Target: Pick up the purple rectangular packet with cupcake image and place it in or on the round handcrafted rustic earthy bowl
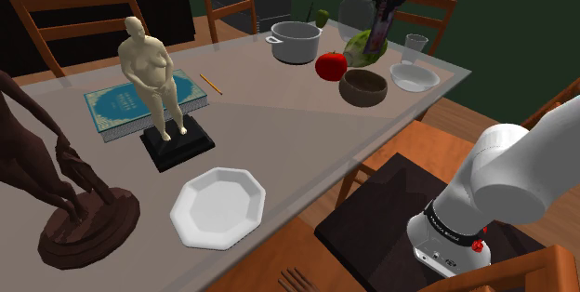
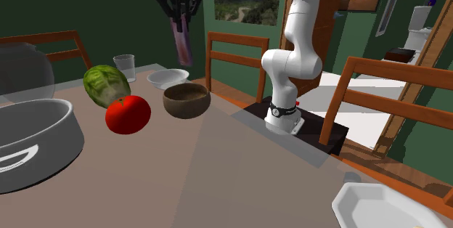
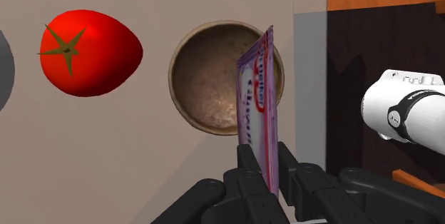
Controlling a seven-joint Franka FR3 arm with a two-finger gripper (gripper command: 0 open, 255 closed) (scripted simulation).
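Note:
My black gripper (image 3: 265,169) is shut on the purple packet (image 3: 258,101), which hangs edge-on straight down from the fingers. High above the table, the gripper (image 1: 387,0) carries the packet (image 1: 379,32) over the brown round bowl (image 1: 362,86). From the wrist camera the brown bowl (image 3: 214,80) lies directly below, with the packet's lower end over its inner side. Across the table, the gripper (image 2: 178,9) and the packet (image 2: 180,39) hover well above the bowl (image 2: 186,99).
Beside the bowl lie a red tomato (image 1: 331,65), a green cabbage (image 1: 362,48), a white shallow dish (image 1: 415,77), a glass (image 1: 415,46) and a grey pot (image 1: 296,42). A pale statue (image 1: 153,74), a book (image 1: 121,104), a white plate (image 1: 219,206) and a dark statue (image 1: 56,179) stand farther off.

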